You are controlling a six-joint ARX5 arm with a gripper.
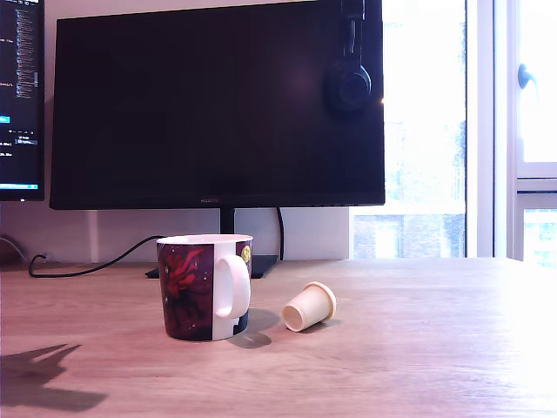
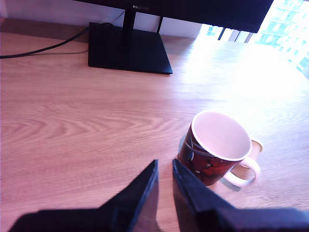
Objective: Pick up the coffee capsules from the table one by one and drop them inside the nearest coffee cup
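Nearest the wrist camera: the gripper, two dark wedge-shaped fingers with tips drawn close together, only a narrow slit between them. Nothing held in the slit. The gripper hangs above bare worktop, short of the mug and not touching it.

Light brown wood-grain worktop carries everything. Ceramic mug with dark red-and-black swirling print, white handle, white rim and interior stands upright. In the wrist view its interior looks white and bare, though the bottom is not fully visible. In the exterior view the mug stands towards the exterior view's left of centre, handle turned towards the camera.

Cream-white tapered rimmed coffee capsule lies on its side on the worktop just beside the mug, on the exterior view's right, apart from it by a small gap. Its wider rimmed end points up and to the exterior view's right. In the wrist view only a sliver of the capsule shows past the mug's handle.

Only this one capsule can be seen in either view.

Behind: large black monitor, screen dark, on a flat black stand base. Black headphones hang on its upper corner, the exterior view's right. A black cable runs along the worktop. Second screen at the exterior view's left edge, lit with text. Bright window on the exterior view's right.
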